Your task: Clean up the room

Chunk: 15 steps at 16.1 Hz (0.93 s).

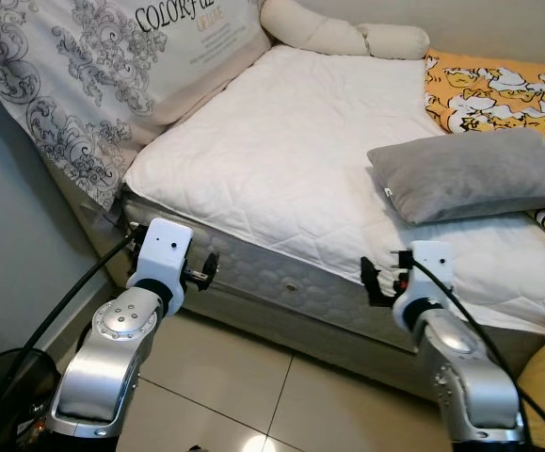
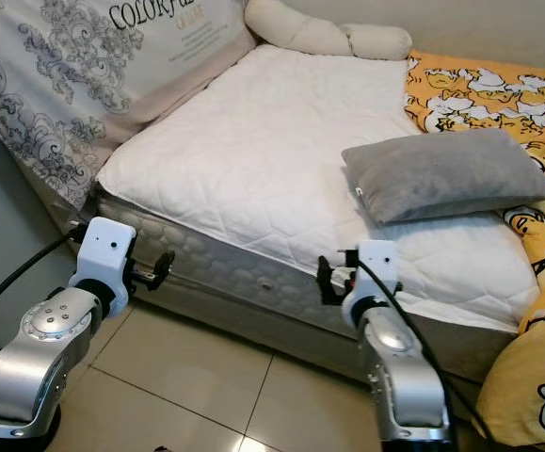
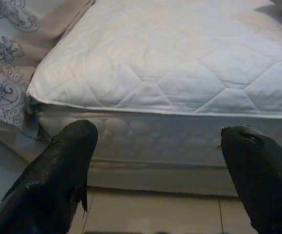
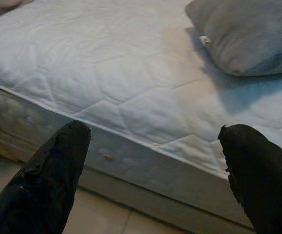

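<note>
A grey pillow (image 1: 474,174) lies on the right part of a white quilted mattress (image 1: 281,160). A yellow duck-print blanket (image 1: 498,89) covers the bed's far right side and hangs over its right edge. My left gripper (image 1: 206,273) is open, held in front of the mattress side near its left corner. My right gripper (image 1: 376,281) is open too, raised before the mattress edge below the pillow. In the right wrist view both fingers (image 4: 48,180) frame the mattress edge, with the pillow (image 4: 250,34) beyond. Nothing is between either pair of fingers.
A large white patterned cushion (image 1: 93,66) leans at the bed's left head corner, and a cream bolster (image 1: 343,36) lies along the far end. Beige tiled floor (image 1: 244,386) runs before the bed. A grey wall (image 1: 8,245) stands close on my left.
</note>
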Available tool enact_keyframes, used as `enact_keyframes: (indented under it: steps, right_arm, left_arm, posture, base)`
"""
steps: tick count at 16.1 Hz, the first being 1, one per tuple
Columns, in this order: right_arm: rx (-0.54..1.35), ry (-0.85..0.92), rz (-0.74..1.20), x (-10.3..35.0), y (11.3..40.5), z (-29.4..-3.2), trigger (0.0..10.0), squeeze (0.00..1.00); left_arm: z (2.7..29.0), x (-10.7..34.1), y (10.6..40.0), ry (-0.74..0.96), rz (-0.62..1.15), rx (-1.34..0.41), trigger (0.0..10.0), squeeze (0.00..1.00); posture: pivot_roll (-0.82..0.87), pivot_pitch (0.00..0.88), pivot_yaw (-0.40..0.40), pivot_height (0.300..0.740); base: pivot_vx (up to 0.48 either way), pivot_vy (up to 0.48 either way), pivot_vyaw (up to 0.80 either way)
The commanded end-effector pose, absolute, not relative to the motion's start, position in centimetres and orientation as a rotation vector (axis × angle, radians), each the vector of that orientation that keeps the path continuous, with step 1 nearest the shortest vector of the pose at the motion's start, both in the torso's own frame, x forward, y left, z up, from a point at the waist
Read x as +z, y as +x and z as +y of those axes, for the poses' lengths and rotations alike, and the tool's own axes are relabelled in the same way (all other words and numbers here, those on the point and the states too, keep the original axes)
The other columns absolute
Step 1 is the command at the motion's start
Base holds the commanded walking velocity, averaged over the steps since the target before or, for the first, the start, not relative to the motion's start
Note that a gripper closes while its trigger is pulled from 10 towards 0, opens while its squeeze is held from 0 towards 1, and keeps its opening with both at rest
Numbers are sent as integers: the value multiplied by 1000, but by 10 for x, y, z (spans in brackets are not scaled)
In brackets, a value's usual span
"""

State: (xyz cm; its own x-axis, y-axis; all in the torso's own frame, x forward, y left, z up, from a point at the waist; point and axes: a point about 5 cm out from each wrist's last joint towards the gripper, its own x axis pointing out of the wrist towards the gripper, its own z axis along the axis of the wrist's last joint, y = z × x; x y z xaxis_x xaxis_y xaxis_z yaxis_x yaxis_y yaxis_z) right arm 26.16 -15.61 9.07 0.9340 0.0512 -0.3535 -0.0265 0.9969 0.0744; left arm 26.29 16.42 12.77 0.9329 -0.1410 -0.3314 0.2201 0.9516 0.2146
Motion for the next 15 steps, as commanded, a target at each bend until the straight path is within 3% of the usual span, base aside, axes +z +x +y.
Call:
enact_keyframes:
  steps: [1,4,8,15]
  right_arm:
    - [53,67,357,92,262,-153,10000,0]
    - [66,57,356,92,262,-151,10000,0]
    - [69,46,353,94,262,-151,10000,0]
    - [72,30,350,94,262,-151,10000,0]
  left_arm:
    - [168,130,266,266,312,-158,10000,0]
    - [165,132,267,245,302,-170,10000,0]
    - [165,132,267,239,297,-175,10000,0]
    - [167,132,267,241,299,-169,10000,0]
  posture:
    - [-93,0,-13,740]
    - [-94,0,-12,740]
    - [-95,0,-12,740]
    - [-95,0,-13,740]
  base:
    - [0,0,0]
    - [0,0,0]
    - [127,0,-788]
    - [261,0,0]
